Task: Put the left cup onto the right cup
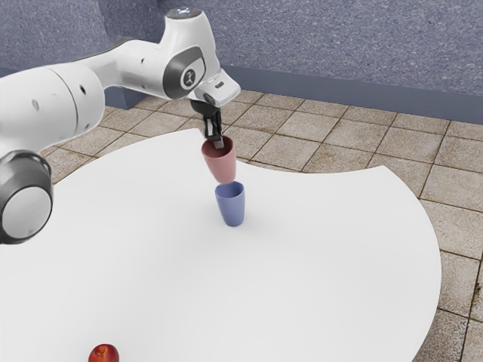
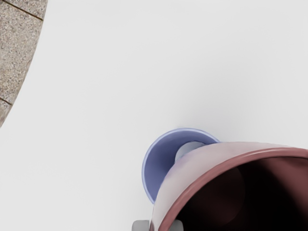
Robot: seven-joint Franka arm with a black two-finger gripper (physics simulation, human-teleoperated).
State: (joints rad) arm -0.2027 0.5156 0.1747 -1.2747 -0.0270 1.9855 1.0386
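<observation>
A pink-red cup (image 1: 219, 161) hangs upright in the air, my gripper (image 1: 213, 138) shut on its rim from above. Its base sits just over the mouth of a blue cup (image 1: 230, 204), which stands upright on the white table (image 1: 302, 264). In the wrist view the pink-red cup (image 2: 231, 187) looms large under my hand, its dark inside open toward the camera. Beyond it, the blue cup (image 2: 161, 166) shows its open mouth, partly covered by the pink-red cup's wall. A grey fingertip (image 2: 141, 225) peeks beside the held cup's rim.
A red apple (image 1: 104, 353) lies at the table's front edge on the exterior view's left. Brown tiled floor (image 1: 362, 136) surrounds the curved-edged table, with a blue-grey wall behind.
</observation>
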